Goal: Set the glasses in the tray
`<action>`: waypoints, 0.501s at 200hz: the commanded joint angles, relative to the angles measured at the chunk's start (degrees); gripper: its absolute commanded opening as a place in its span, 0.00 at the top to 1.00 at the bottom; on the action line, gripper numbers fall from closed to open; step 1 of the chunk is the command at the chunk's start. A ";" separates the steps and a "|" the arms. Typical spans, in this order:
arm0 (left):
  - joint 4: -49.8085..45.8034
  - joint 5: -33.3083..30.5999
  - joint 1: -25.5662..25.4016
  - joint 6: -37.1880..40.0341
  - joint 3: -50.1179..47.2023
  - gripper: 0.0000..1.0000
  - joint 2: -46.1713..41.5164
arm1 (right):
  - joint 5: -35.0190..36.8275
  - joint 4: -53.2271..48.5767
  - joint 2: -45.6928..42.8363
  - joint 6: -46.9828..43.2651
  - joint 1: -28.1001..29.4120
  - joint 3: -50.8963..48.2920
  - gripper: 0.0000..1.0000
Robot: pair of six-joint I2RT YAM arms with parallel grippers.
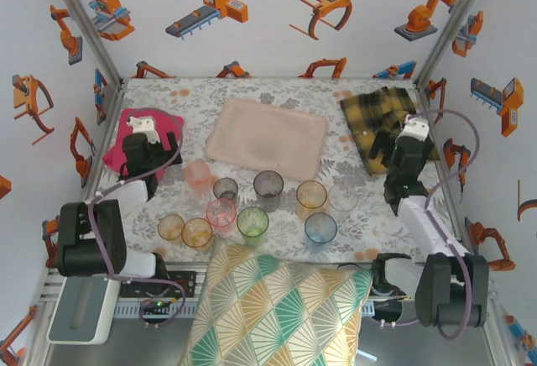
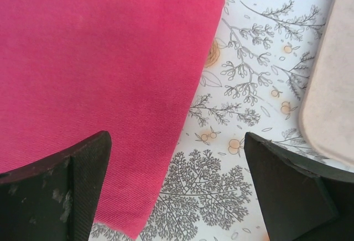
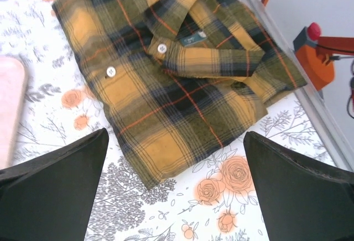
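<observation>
Both tools are spread wide and hold nothing. The left tool hangs over the magenta cloth by the table's left edge. The right tool hangs over the plaid shirt near the far right corner. The glasses stand in a loose cluster in the near half of the table, between the tray and the cushion at the near edge. None is on the tray yet.

We think crowding is the main risk. Several glasses stand just beside or touching one another, so a finger lowered between them could tip a neighbour. They look light and thin-walled, and a hard squeeze might deform one or shoot it out of the grip. The tray looks flat, so a glass set near its edge may topple off. An arm reaching for the nearest glasses could brush the cushion.

The top view gives us the glasses, the whole tray and both arms. The left wrist view adds the gap in the left tool, with the cloth below it and the tray's rounded edge to one side. The right wrist view adds the right tool over the shirt, buttons and collar legible.
</observation>
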 commanded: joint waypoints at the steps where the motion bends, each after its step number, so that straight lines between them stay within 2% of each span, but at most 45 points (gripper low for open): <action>1: -18.66 -1.05 -0.15 0.78 6.72 0.03 -3.13 | 4.03 -26.51 -3.29 11.66 0.50 11.41 0.01; 20: -32.89 -1.23 -0.41 4.11 14.82 0.03 -3.53 | -0.61 -35.90 -7.38 17.75 0.55 16.44 0.01; 38: -45.52 -0.64 -0.42 6.74 22.38 0.03 -3.38 | -9.45 -33.70 -11.91 16.22 0.56 14.02 0.01; 58: -56.98 -0.77 -0.51 4.67 30.21 0.03 -2.98 | -10.08 -44.64 -11.92 18.77 0.52 19.55 0.14; 80: -70.92 2.04 -0.51 2.97 40.58 0.03 -1.20 | -10.39 -56.44 -10.64 19.88 0.67 24.63 0.14; 100: -76.34 6.09 -0.54 3.65 46.06 0.03 -1.72 | -10.98 -64.77 -10.56 19.86 1.65 28.34 0.16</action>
